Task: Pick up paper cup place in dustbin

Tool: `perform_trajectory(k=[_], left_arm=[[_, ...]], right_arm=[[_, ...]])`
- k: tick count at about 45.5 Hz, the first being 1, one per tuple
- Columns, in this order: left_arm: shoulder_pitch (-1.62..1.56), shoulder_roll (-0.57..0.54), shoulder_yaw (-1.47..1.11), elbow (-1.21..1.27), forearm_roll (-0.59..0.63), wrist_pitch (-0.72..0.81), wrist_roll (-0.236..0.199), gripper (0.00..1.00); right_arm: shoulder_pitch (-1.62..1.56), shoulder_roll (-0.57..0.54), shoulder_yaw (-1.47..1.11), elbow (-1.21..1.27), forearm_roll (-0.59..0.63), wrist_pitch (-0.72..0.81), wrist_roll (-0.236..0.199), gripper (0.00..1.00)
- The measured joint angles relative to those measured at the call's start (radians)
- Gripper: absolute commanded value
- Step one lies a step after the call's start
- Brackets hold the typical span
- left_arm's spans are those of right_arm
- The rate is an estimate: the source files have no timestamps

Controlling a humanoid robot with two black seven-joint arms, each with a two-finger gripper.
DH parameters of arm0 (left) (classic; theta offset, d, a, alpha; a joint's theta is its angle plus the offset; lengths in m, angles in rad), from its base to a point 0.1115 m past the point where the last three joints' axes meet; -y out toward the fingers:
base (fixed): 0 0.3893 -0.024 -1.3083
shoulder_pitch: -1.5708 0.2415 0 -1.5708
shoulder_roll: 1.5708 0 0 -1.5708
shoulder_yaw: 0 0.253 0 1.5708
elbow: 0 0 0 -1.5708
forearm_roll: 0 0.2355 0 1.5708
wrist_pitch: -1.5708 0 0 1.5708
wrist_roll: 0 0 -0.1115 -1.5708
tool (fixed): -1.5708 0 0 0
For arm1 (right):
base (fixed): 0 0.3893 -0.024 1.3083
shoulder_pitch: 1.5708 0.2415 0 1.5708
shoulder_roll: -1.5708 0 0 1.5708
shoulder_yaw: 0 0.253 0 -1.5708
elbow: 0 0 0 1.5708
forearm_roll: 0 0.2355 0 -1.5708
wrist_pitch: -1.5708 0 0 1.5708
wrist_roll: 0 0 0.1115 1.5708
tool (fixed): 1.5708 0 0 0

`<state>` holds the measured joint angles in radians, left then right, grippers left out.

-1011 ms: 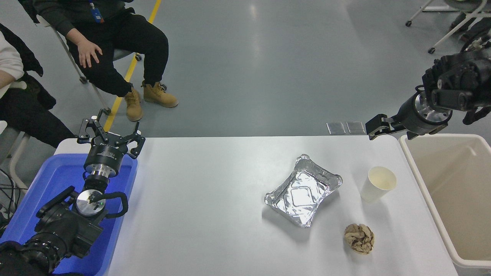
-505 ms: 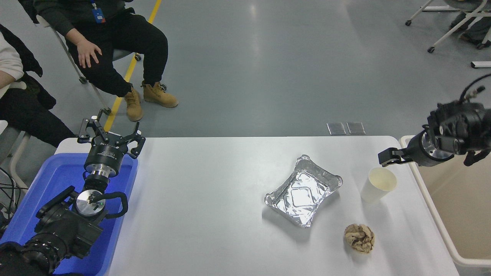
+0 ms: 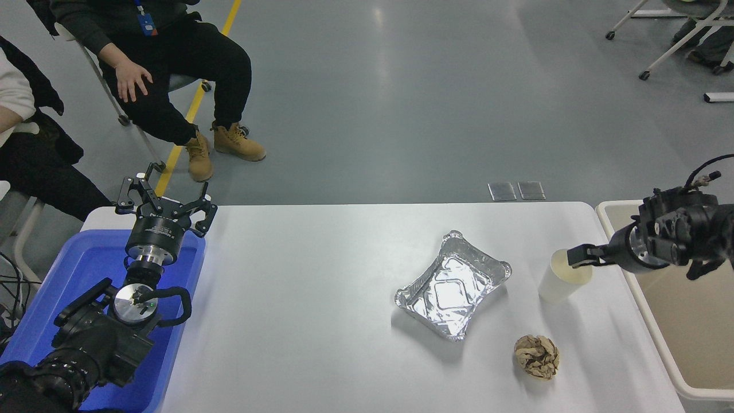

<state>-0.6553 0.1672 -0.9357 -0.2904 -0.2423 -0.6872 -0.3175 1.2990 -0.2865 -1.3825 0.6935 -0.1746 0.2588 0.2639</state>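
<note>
Right hand (image 3: 579, 256) over paper cup (image 3: 555, 287) rim, grip state unclear; no legible writing.

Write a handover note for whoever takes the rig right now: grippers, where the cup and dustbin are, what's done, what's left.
Right gripper: over the mouth of the paper cup, coming in from the right; open or shut cannot be told, no grasp visible.
Left gripper: parked open at the lower left, above the blue bin.
Paper cup: upright on the table, right of the foil tray; a crumpled paper ball lies nearer the camera.
Dustbin: at the table's right edge.
Done: approach to the cup.
Left: grasp, lift, carry right, drop in dustbin.
</note>
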Motion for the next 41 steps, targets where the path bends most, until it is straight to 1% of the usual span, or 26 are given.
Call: perform_trajectory(k=[8,10,12,15,18,20,24,29,33,41], left_arm=[[0.0,0.0,0.0,0.0,0.0,0.0,0.0,0.99],[0.0,0.0,0.0,0.0,0.0,0.0,0.0,0.99],[0.0,0.0,0.0,0.0,0.0,0.0,0.0,0.99],[0.0,0.0,0.0,0.0,0.0,0.0,0.0,0.99],[0.0,0.0,0.0,0.0,0.0,0.0,0.0,0.99],[0.0,0.0,0.0,0.0,0.0,0.0,0.0,0.99],[0.0,0.0,0.0,0.0,0.0,0.0,0.0,0.99],[0.0,0.0,0.0,0.0,0.0,0.0,0.0,0.99],[0.0,0.0,0.0,0.0,0.0,0.0,0.0,0.99],[0.0,0.0,0.0,0.0,0.0,0.0,0.0,0.99]], right_arm=[[-0.044,-0.003,0.034,-0.025,0.0,-0.021,0.0,0.99],[-0.051,-0.003,0.039,-0.03,0.0,-0.028,0.0,0.96],[-0.059,-0.003,0.044,-0.035,0.0,-0.036,0.0,0.9],[-0.068,-0.004,0.049,-0.039,0.0,-0.051,0.0,0.85],[-0.075,-0.004,0.053,-0.042,-0.001,-0.068,0.0,0.75],[-0.08,-0.004,0.055,-0.044,-0.004,-0.082,0.0,0.63],[-0.085,-0.003,0.056,-0.047,-0.01,-0.105,0.001,0.32],[-0.088,0.001,0.053,-0.047,-0.023,-0.123,0.001,0.1],[-0.089,0.002,0.053,-0.048,-0.034,-0.13,0.001,0.0],[-0.091,0.004,0.054,-0.044,-0.047,-0.137,0.001,0.0]])
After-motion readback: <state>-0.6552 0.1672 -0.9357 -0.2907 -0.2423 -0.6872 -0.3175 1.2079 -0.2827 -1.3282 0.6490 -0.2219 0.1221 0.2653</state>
